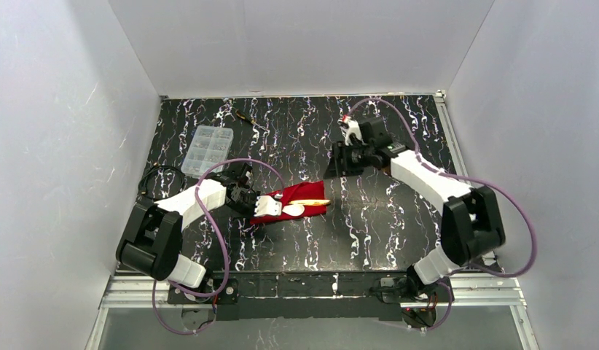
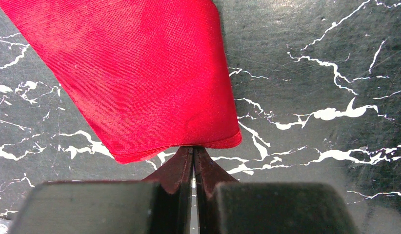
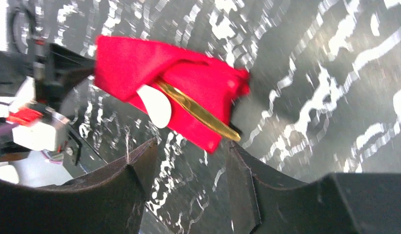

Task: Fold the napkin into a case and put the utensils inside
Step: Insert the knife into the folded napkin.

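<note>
- Two utensils already lie on the napkin [image 1: 300, 203] in the top view. The white spoon [image 1: 294, 211] and the yellow-gold piece [image 1: 312, 202] sit side by side on the folded red cloth, which rests mid-bench.
- I'd judge the folding done and the loading nearly so. Both pieces show plenty of themselves, so they may want tucking deeper.
- The left arm [image 1: 202, 197] reaches to the napkin's left end, while the right arm [image 1: 428, 179] hangs well apart, beyond its far right corner.
- The bench [image 1: 398, 240] is black with white marble veining.
- A clear compartment box [image 1: 211, 146] sits well to the far left of the napkin, with a thin black-and-yellow tool [image 1: 247, 117] beyond it and a coil of cable [image 1: 154, 182] out to the left.
- White walls [image 1: 63, 109] box the bench in on three sides, and a metal rail [image 1: 318, 288] runs along the near edge.
- From the left wrist, the left jaws are pressed shut, their tips meeting right at the napkin's [image 2: 140, 78] hem and seemingly pinching it. The cloth spreads flat away from them.
- From the right wrist, the right jaws stand apart and hold nothing, clear of the napkin [image 3: 198, 78].
- The spoon [image 3: 154, 105] and the gold piece [image 3: 198, 109] poke out from under a diagonal flap, so they are only partly inside the case.
</note>
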`<state>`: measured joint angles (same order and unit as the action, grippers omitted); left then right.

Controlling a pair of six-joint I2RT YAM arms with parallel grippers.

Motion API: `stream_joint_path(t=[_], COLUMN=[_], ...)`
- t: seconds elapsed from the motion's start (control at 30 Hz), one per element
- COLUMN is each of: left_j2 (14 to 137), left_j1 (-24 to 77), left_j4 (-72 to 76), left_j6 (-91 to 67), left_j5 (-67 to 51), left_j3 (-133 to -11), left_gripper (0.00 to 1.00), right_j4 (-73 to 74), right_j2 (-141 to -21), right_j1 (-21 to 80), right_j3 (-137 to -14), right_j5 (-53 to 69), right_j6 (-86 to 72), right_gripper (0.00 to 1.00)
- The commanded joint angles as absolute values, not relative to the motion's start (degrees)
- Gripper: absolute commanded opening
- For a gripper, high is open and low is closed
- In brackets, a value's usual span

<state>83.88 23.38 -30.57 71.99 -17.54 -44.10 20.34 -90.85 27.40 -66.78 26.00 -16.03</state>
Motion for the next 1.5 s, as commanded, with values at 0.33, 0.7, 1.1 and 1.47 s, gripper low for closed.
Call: stream_joint_path(t=[0.33,0.7,1.1,1.47], left_j2=[83.0,83.2,83.6,83.9], left_j1=[23.9,24.3,24.3,24.7], left_j4=[-33.0,-33.0,-33.0,-33.0], left_j6=[72.2,72.1,72.3,72.5], left_j5=[-19.0,-19.1,-19.2,-19.0], left_j3=[-44.2,-44.2,-44.7,-45.0], left_gripper=[0.0,0.0,0.0,0.0], right_j4=[1.2,-12.0,-20.6,-24.7], right_j2=[-84.4,-88.7,-93.8,-92.8], right_j1=[26.5,26.4,26.4,26.4], right_j3=[-40.7,-36.2,-33.9,-31.2], right_j5=[24.1,21.7,21.9,22.6], right_j6=[-34.5,-42.9,-47.4,-48.8], right_gripper=[0.54,0.47,0.42,0.08])
